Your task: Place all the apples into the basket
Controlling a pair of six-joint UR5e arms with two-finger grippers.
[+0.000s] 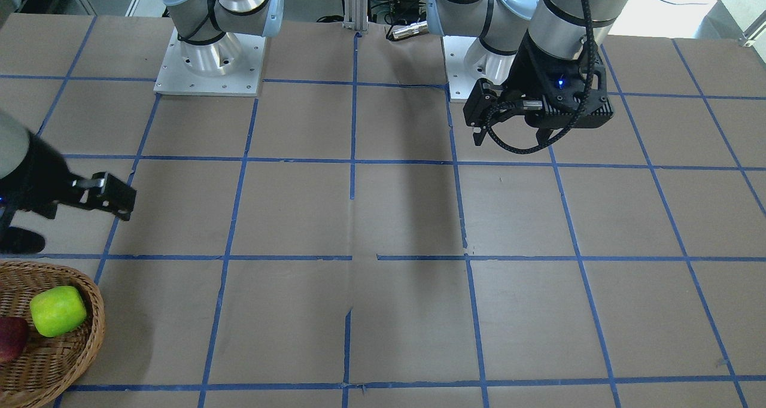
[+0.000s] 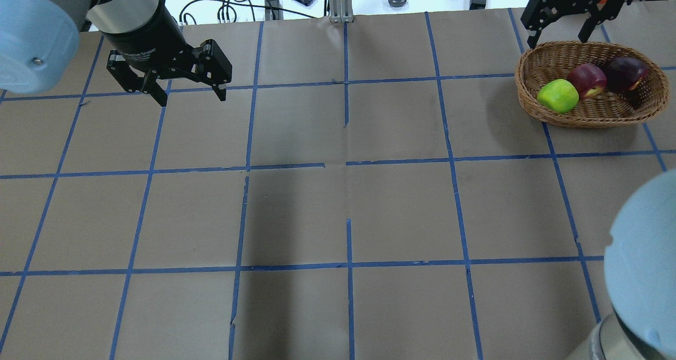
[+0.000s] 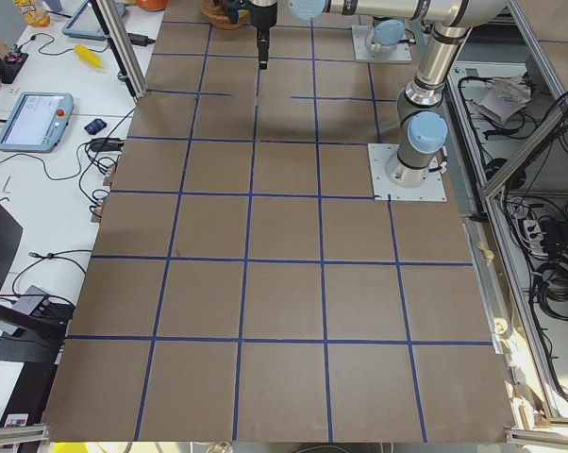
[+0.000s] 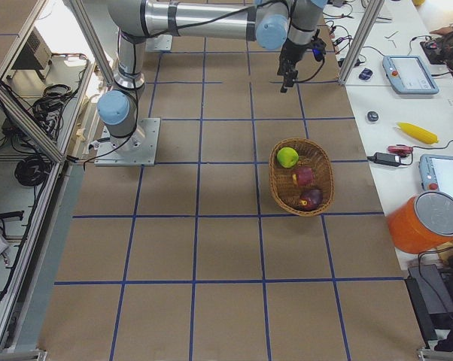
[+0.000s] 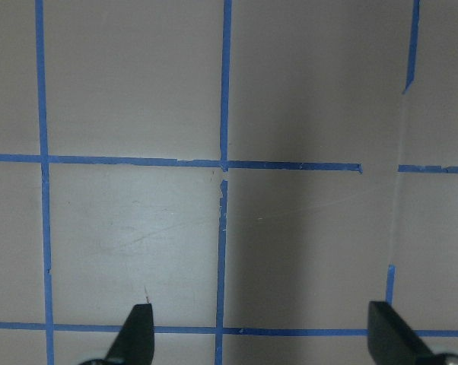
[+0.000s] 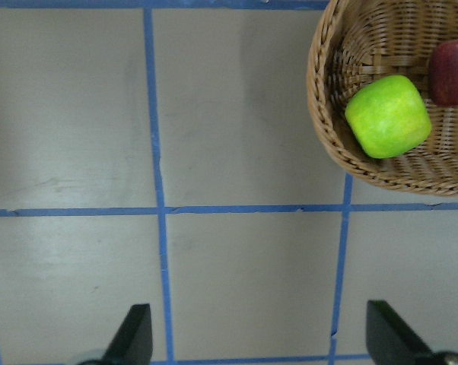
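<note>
At upper right of the overhead view, the green apple (image 2: pixel 557 96), red apple (image 2: pixel 587 80) and maroon apple (image 2: pixel 626 72) lie in the basket (image 2: pixel 581 118). Left pincer (image 2: pixel 191 99) and right pincer (image 2: pixel 556 37) both gape empty. Watch the right one: it hangs near the rim, and a low sweep could shove the basket, spilling fruit.

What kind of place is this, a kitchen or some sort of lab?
Most likely a robotics lab: two robot arms bolted to a table marked with a blue tape grid, control tablets on the side bench, and bundled cables.
</note>
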